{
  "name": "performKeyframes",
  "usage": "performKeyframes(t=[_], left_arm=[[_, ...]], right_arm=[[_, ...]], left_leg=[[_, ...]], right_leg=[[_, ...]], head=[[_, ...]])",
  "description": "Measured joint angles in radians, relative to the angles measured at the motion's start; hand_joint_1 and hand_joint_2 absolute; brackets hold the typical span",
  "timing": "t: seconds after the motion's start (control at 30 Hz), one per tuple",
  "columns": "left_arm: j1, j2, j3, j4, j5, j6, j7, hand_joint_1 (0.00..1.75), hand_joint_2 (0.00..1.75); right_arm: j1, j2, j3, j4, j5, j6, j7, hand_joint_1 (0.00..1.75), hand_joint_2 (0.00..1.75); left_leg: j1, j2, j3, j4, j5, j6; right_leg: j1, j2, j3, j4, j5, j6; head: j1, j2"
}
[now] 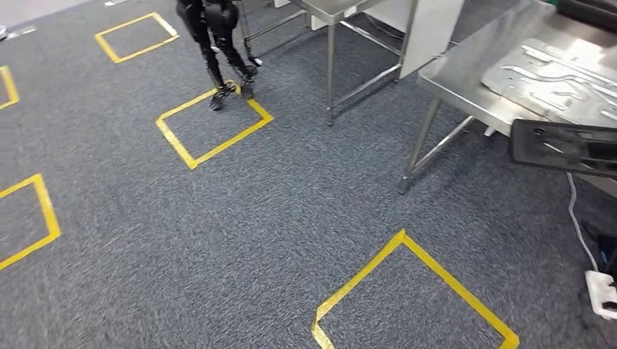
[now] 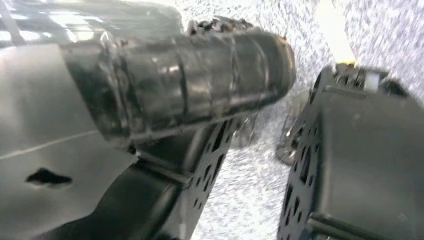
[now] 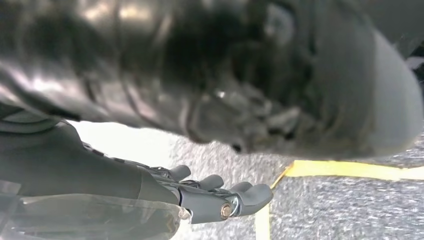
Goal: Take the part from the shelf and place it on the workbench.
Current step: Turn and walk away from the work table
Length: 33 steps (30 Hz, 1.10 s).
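Observation:
A flat black part point(image 1: 564, 145) lies at the right edge of the head view, on the near edge of the steel workbench point(image 1: 466, 80). Some of it is cut off by that edge. In the right wrist view my right hand point(image 3: 210, 195) reaches out over the carpet with its fingers point(image 3: 250, 195) stretched, and a big dark glossy blurred mass point(image 3: 225, 70) lies close against it, which I take for its own thick thumb. My left hand point(image 2: 190, 85) hangs by my body with its thick thumb sticking out and nothing in it.
A silver shaped metal plate point(image 1: 553, 80) lies on the workbench. Another steel table point(image 1: 335, 14) stands behind it. A second robot's dark legs point(image 1: 218, 43) stand by a yellow tape square point(image 1: 211, 123). Another tape square point(image 1: 407, 291) is near; a white power strip point(image 1: 602, 291) lies at the right.

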Motion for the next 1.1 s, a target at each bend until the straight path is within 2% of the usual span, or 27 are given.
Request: performKeyframes(t=[0.03, 0.07, 0.1, 0.17, 0.2, 0.23, 0.3, 0.33, 0.37, 0.4, 0.47, 0.5, 0.53, 0.57, 0.6, 0.63, 0.7, 0.73, 0.77, 0.8, 0.83, 0.9, 0.97, 1.0, 1.03, 1.07, 1.1], left_arm=[[-0.001, -0.001, 0.000, 0.001, -0.001, 0.000, 0.000, 0.00, 0.00], [-0.001, -0.002, 0.000, 0.002, -0.001, 0.000, 0.000, 0.00, 0.00], [-0.001, -0.002, 0.000, 0.003, 0.000, -0.001, 0.001, 0.00, 0.00], [0.000, -0.002, 0.000, 0.006, 0.002, -0.001, 0.001, 0.00, 0.00], [0.000, -0.003, 0.000, 0.008, 0.002, -0.001, 0.001, 0.00, 0.00], [0.002, -0.003, -0.001, 0.009, 0.003, -0.001, 0.002, 0.00, 0.00], [0.004, -0.003, -0.001, 0.011, 0.003, -0.001, 0.001, 0.00, 0.00], [0.006, -0.004, -0.001, 0.011, 0.004, -0.001, 0.001, 0.00, 0.00], [0.007, -0.004, -0.001, 0.012, 0.004, -0.002, 0.001, 0.00, 0.00], [0.007, -0.005, -0.001, 0.013, 0.004, -0.002, 0.001, 0.00, 0.00], [0.006, -0.006, -0.001, 0.014, 0.005, -0.003, 0.002, 0.00, 0.00], [0.006, -0.007, -0.001, 0.015, 0.006, -0.004, 0.002, 0.00, 0.00], [0.007, -0.007, -0.001, 0.016, 0.007, -0.004, 0.002, 0.00, 0.00], [0.007, -0.007, -0.001, 0.016, 0.007, -0.004, 0.002, 0.00, 0.00], [0.007, -0.008, -0.001, 0.016, 0.007, -0.004, 0.002, 0.00, 0.00], [0.007, -0.008, -0.001, 0.016, 0.008, -0.004, 0.002, 0.00, 0.00], [0.006, -0.008, -0.001, 0.017, 0.008, -0.004, 0.002, 0.00, 0.00], [0.006, -0.008, -0.001, 0.017, 0.008, -0.004, 0.002, 0.00, 0.00], [0.006, -0.008, -0.001, 0.018, 0.008, -0.004, 0.001, 0.00, 0.00], [0.006, -0.008, -0.001, 0.019, 0.008, -0.004, 0.001, 0.00, 0.00], [0.007, -0.007, -0.001, 0.019, 0.008, -0.004, 0.001, 0.00, 0.00], [0.006, -0.007, -0.001, 0.020, 0.009, -0.004, 0.001, 0.00, 0.00], [0.003, -0.007, -0.001, 0.021, 0.008, -0.003, 0.001, 0.00, 0.00], [0.001, -0.007, -0.001, 0.021, 0.007, -0.003, 0.000, 0.00, 0.00], [-0.001, -0.007, -0.001, 0.021, 0.006, -0.003, -0.001, 0.00, 0.00], [-0.002, -0.007, -0.001, 0.021, 0.005, -0.003, -0.001, 0.00, 0.00], [-0.002, -0.007, -0.001, 0.021, 0.005, -0.003, -0.002, 0.00, 0.00]], right_arm=[[0.000, 0.000, 0.000, 0.001, 0.000, 0.000, 0.000, 0.00, 0.00], [0.000, 0.000, 0.000, 0.002, 0.000, 0.000, 0.000, 0.00, 0.00], [-0.001, 0.000, 0.000, 0.002, 0.000, 0.000, -0.001, 0.00, 0.00], [-0.002, 0.001, 0.000, 0.002, 0.002, 0.001, -0.001, 0.00, 0.00], [-0.003, 0.001, 0.000, 0.002, 0.003, 0.002, -0.002, 0.00, 0.00], [-0.003, 0.001, 0.000, 0.002, 0.004, 0.004, -0.002, 0.00, 0.00], [-0.003, 0.002, 0.000, 0.002, 0.007, 0.008, -0.002, 0.00, 0.00], [-0.004, 0.002, 0.000, 0.001, 0.009, 0.010, -0.002, 0.00, 0.00], [-0.004, 0.002, 0.000, 0.001, 0.011, 0.011, -0.002, 0.00, 0.00], [-0.005, 0.002, 0.000, 0.001, 0.013, 0.011, -0.002, 0.00, 0.00], [-0.006, 0.002, 0.000, 0.002, 0.016, 0.011, -0.002, 0.00, 0.00], [-0.005, 0.002, 0.000, 0.002, 0.017, 0.011, -0.003, 0.00, 0.00], [-0.003, 0.001, 0.000, 0.002, 0.017, 0.011, -0.003, 0.00, 0.00], [-0.002, 0.001, 0.000, 0.002, 0.017, 0.010, -0.004, 0.00, 0.00], [-0.001, 0.001, 0.000, 0.002, 0.017, 0.009, -0.004, 0.00, 0.00], [-0.001, 0.000, 0.000, 0.002, 0.016, 0.007, -0.005, 0.00, 0.00], [-0.002, 0.000, 0.000, 0.002, 0.016, 0.003, -0.006, 0.00, 0.00], [-0.002, 0.000, 0.000, 0.002, 0.016, 0.001, -0.007, 0.00, 0.00], [-0.002, 0.000, 0.000, 0.002, 0.016, 0.000, -0.008, 0.00, 0.00], [-0.003, 0.000, 0.000, 0.002, 0.016, -0.001, -0.011, 0.00, 0.00], [-0.003, 0.000, 0.000, 0.002, 0.016, -0.001, -0.013, 0.00, 0.00], [-0.003, 0.000, 0.000, 0.002, 0.017, -0.001, -0.018, 0.00, 0.00], [-0.002, 0.000, 0.000, 0.002, 0.018, -0.001, -0.020, 0.00, 0.00], [-0.001, 0.000, 0.000, 0.002, 0.018, -0.001, -0.020, 0.00, 0.00], [0.000, -0.001, 0.000, 0.002, 0.018, -0.001, -0.020, 0.00, 0.00], [0.000, -0.001, 0.000, 0.003, 0.018, -0.001, -0.021, 0.00, 0.00], [0.000, -0.001, 0.000, 0.003, 0.018, -0.001, -0.021, 0.00, 0.00]], left_leg=[[0.000, 0.003, -0.005, 0.014, 0.005, 0.001], [-0.001, 0.005, 0.008, -0.009, 0.027, 0.005], [-0.003, 0.013, 0.037, -0.064, 0.062, 0.011], [-0.016, 0.060, 0.103, -0.191, 0.108, 0.031], [-0.023, 0.082, 0.124, -0.233, 0.116, 0.040], [-0.029, 0.095, 0.133, -0.251, 0.114, 0.046], [-0.034, 0.082, 0.131, -0.261, 0.116, 0.053], [-0.031, 0.071, 0.135, -0.270, 0.121, 0.055], [-0.026, 0.059, 0.141, -0.281, 0.126, 0.057], [-0.021, 0.049, 0.150, -0.291, 0.131, 0.059], [-0.015, 0.028, 0.159, -0.300, 0.136, 0.063], [-0.014, 0.016, 0.158, -0.299, 0.136, 0.065], [-0.013, 0.003, 0.159, -0.298, 0.135, 0.065], [-0.011, -0.012, 0.160, -0.296, 0.133, 0.065], [-0.009, -0.028, 0.161, -0.292, 0.131, 0.063], [-0.007, -0.042, 0.161, -0.286, 0.126, 0.059], [-0.006, -0.068, 0.154, -0.268, 0.115, 0.047], [-0.006, -0.078, 0.149, -0.261, 0.111, 0.042], [-0.006, -0.087, 0.143, -0.257, 0.109, 0.037], [-0.005, -0.098, 0.138, -0.257, 0.109, 0.032], [-0.004, -0.097, 0.136, -0.257, 0.108, 0.028], [-0.005, -0.060, 0.119, -0.221, 0.087, 0.017], [-0.004, -0.012, 0.068, -0.115, 0.036, 0.007], [-0.003, -0.003, 0.035, -0.051, 0.011, 0.004], [-0.001, 0.001, 0.010, -0.003, -0.001, 0.002], [0.000, 0.003, 0.001, 0.012, 0.006, 0.002], [0.000, 0.006, 0.011, -0.009, 0.029, 0.003]], right_leg=[[0.003, -0.014, 0.001, 0.000, -0.002, -0.002], [0.006, -0.026, 0.003, 0.000, -0.004, -0.003], [0.008, -0.037, 0.007, 0.000, -0.007, -0.003], [0.013, -0.057, 0.015, -0.004, -0.011, -0.002], [0.014, -0.065, 0.018, -0.006, -0.012, 0.000], [0.014, -0.075, 0.020, -0.009, -0.012, 0.003], [0.015, -0.097, 0.026, -0.016, -0.012, 0.012], [0.016, -0.101, 0.029, -0.016, -0.015, 0.017], [0.015, -0.088, 0.027, -0.005, -0.024, 0.022], [0.015, -0.064, 0.016, 0.024, -0.041, 0.026], [0.013, -0.004, -0.044, 0.145, -0.095, 0.032], [0.011, 0.009, -0.080, 0.211, -0.117, 0.034], [0.010, 0.015, -0.108, 0.254, -0.123, 0.035], [0.009, 0.017, -0.119, 0.260, -0.110, 0.037], [0.007, 0.020, -0.111, 0.227, -0.078, 0.039], [0.004, 0.031, -0.087, 0.163, -0.034, 0.041], [-0.004, 0.074, -0.041, 0.044, 0.017, 0.044], [-0.007, 0.090, -0.028, 0.014, 0.023, 0.043], [-0.007, 0.097, -0.024, 0.007, 0.017, 0.039], [-0.007, 0.089, -0.022, 0.005, 0.017, 0.032], [-0.006, 0.078, -0.019, 0.003, 0.017, 0.026], [-0.008, 0.056, -0.012, -0.003, 0.017, 0.013], [-0.007, 0.031, -0.005, -0.007, 0.013, 0.005], [-0.006, 0.016, -0.002, -0.007, 0.010, 0.002], [-0.005, 0.002, 0.000, -0.007, 0.007, 0.001], [-0.004, -0.012, 0.004, -0.006, 0.003, 0.001], [-0.003, -0.023, 0.008, -0.006, 0.000, 0.002]], head=[[-0.001, 0.000], [0.000, 0.000], [0.000, 0.000], [0.001, 0.000], [0.000, 0.000], [0.000, 0.000], [-0.002, 0.000], [-0.002, 0.000], [0.000, 0.000], [0.002, 0.000], [0.008, 0.000], [0.010, 0.000], [0.010, 0.000], [0.010, 0.000], [0.010, 0.000], [0.010, 0.000], [0.012, 0.000], [0.013, 0.000], [0.015, 0.000], [0.015, 0.000], [0.016, 0.000], [0.010, 0.000], [0.004, 0.000], [0.003, 0.000], [0.003, 0.000], [0.003, 0.000], [0.003, 0.000]])
